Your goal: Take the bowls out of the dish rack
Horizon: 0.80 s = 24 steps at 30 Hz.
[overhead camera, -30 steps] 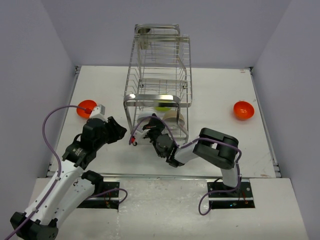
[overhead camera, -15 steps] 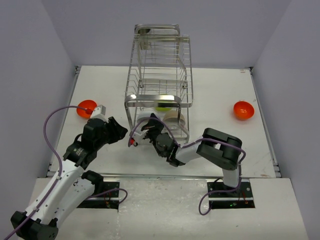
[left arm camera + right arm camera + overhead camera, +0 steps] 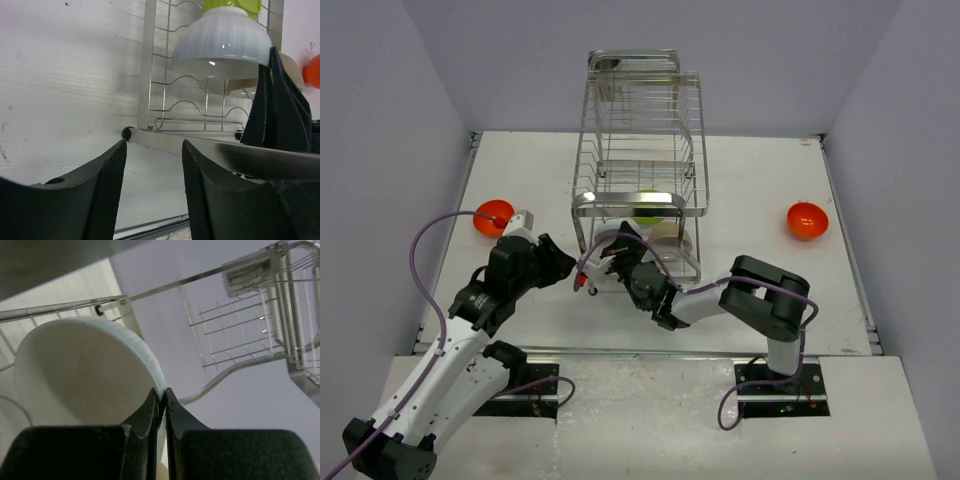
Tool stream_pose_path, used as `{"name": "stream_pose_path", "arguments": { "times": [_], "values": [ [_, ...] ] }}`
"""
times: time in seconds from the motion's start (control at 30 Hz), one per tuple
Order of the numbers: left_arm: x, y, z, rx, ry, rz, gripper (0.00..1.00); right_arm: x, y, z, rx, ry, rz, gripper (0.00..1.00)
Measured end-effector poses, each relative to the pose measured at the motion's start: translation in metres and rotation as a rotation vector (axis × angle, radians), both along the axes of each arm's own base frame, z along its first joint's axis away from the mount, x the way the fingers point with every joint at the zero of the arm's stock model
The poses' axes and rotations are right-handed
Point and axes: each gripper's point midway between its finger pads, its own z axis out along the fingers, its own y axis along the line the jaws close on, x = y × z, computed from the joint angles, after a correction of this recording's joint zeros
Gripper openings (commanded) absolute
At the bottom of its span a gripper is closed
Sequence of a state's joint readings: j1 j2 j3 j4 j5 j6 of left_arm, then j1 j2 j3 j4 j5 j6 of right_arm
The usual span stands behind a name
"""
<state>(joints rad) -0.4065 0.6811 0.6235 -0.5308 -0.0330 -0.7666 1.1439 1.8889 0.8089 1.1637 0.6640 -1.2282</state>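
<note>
Bowls are in different places: the white bowl (image 3: 80, 375) is at the front left of the lower tier of the dish rack (image 3: 640, 150). The right gripper (image 3: 161, 395) is clamped on its rim, one finger inside and one outside. In the same tier are the lime-green bowl (image 3: 645, 208) behind the white bowl and the beige bowl (image 3: 665, 233) to the right of the white bowl. Two orange bowls lie on the table (image 3: 750, 180), one (image 3: 494, 213) far to the left and one (image 3: 807, 220) far to the right. The left gripper (image 3: 152, 150) is near the rack's front left foot, its jaws apart and holding nothing.
</note>
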Motion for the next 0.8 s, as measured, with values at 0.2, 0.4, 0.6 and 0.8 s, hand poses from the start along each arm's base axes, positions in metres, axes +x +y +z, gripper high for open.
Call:
{"name": "stream_pose_path", "arguments": {
  "times": [0.2,0.4,0.6,0.8],
  "values": [
    [0.0,0.0,0.0,0.0,0.0,0.0,0.5,0.004,0.017,0.042,0.107,-0.066,0.021,0.0],
    [0.0,0.0,0.0,0.0,0.0,0.0,0.5,0.004,0.02,0.058,0.154,-0.096,0.027,0.0],
    [0.002,-0.001,0.0,-0.002,-0.004,-0.001,0.5,0.002,0.013,0.05,0.136,-0.084,0.024,0.0],
    [0.004,-0.002,0.001,-0.004,-0.006,-0.002,0.5,-0.004,-0.005,0.044,0.126,-0.063,-0.005,0.0]
  ]
}}
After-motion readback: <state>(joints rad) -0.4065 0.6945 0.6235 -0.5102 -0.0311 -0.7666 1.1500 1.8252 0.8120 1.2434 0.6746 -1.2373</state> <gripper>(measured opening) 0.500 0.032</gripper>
